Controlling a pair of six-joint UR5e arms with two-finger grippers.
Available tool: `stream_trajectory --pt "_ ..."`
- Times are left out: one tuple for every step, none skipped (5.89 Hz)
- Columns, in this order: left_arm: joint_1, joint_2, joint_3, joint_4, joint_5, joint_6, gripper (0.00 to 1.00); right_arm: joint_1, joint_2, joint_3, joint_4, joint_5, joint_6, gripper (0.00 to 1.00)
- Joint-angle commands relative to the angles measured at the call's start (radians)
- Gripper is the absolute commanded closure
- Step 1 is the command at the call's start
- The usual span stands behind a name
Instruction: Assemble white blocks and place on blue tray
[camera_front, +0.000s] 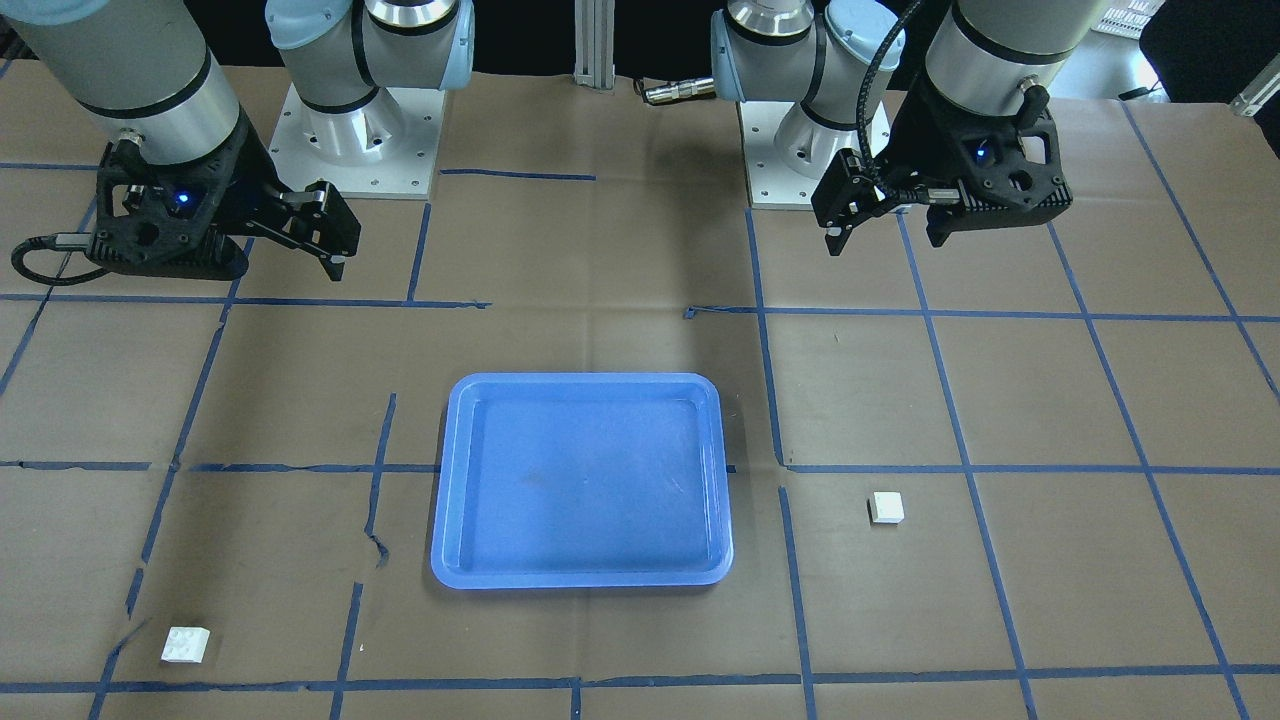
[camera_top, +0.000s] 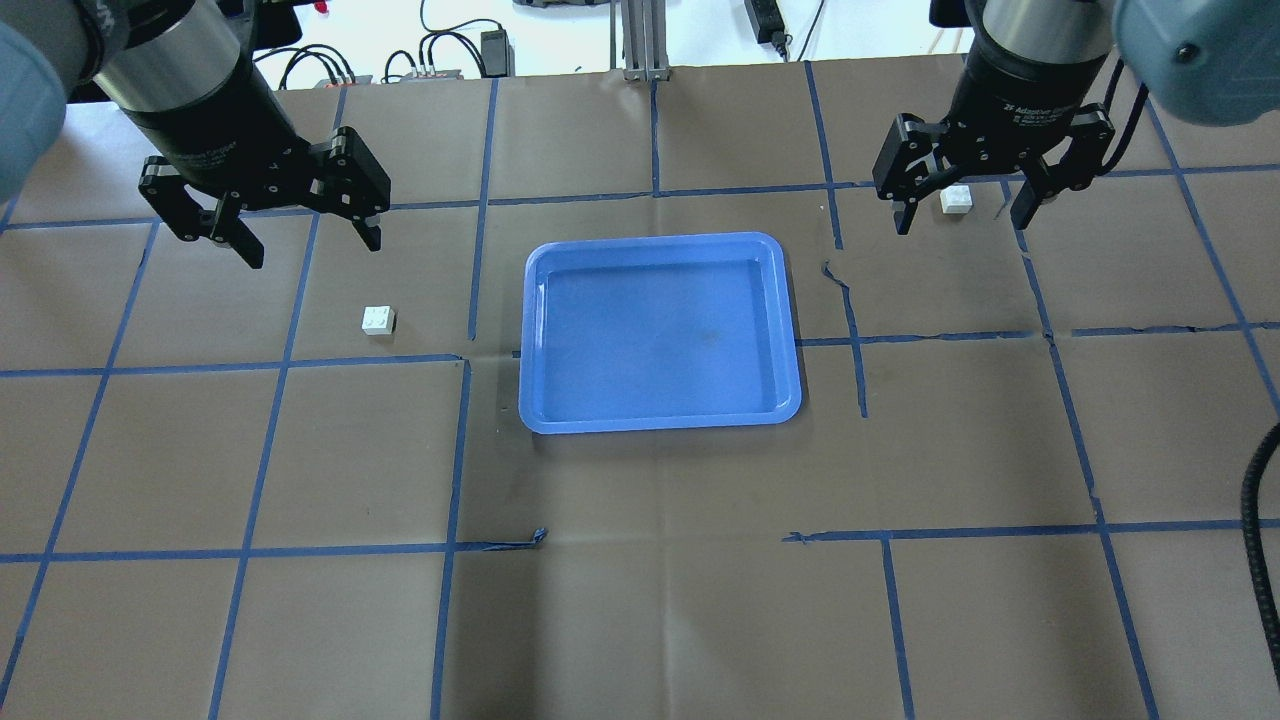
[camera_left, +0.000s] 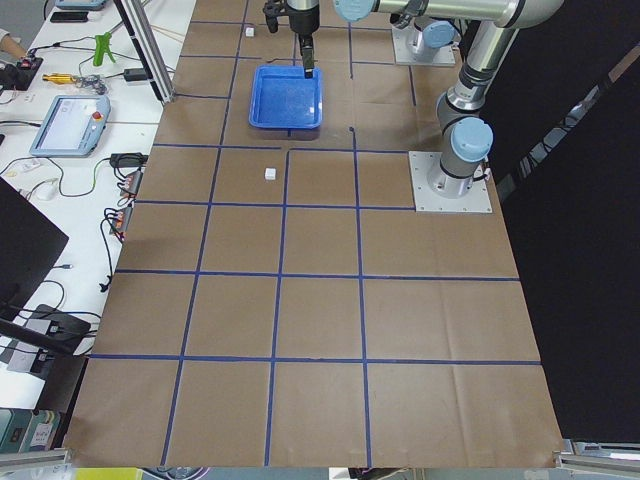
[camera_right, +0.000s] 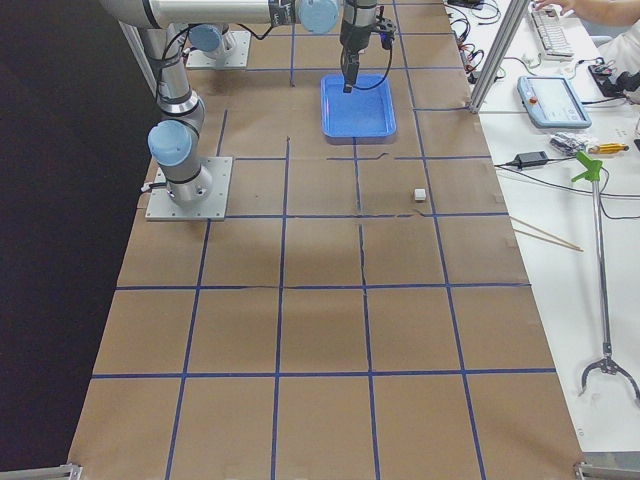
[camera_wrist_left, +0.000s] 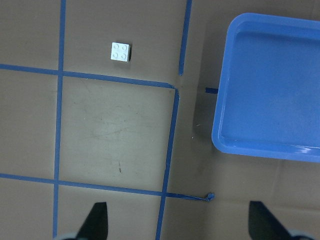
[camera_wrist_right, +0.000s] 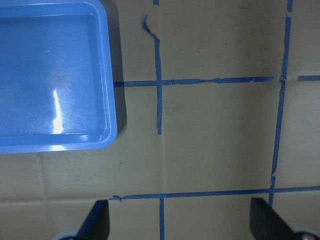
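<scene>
- A table (camera_top: 640, 620) covered in brown paper fills most of every view; the paper shows faint fold creases.
- Blue tape lines (camera_top: 200, 367) mark the paper into a rough grid, with some strips torn or lifting at the ends (camera_top: 530, 540).
- An aluminium post (camera_top: 640, 40) stands at the table's far edge.
- A white bench (camera_left: 70, 230) runs along one side, carrying cables (camera_left: 120, 185), a grey handheld screen (camera_left: 70, 122) and a green-handled tool (camera_left: 102, 48).
- A long reaching stick (camera_right: 602, 290) lies on that white surface.
- The other side is a black, unlit backdrop (camera_left: 580, 250).
</scene>
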Motion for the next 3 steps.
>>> stream_trajectory --pt "0.001 0.0 0.0 0.0 0.0 0.002 0.01 0.0 0.0 0.001 0.001 0.0 0.001 0.0" --pt "0.001 0.0 0.0 -0.002 0.0 0.002 0.01 0.0 0.0 0.001 0.001 0.0 0.001 0.0" --pt "0.003 0.0 0.006 -0.011 0.0 0.006 0.01 0.0 0.0 0.001 0.001 0.0 0.001 0.0"
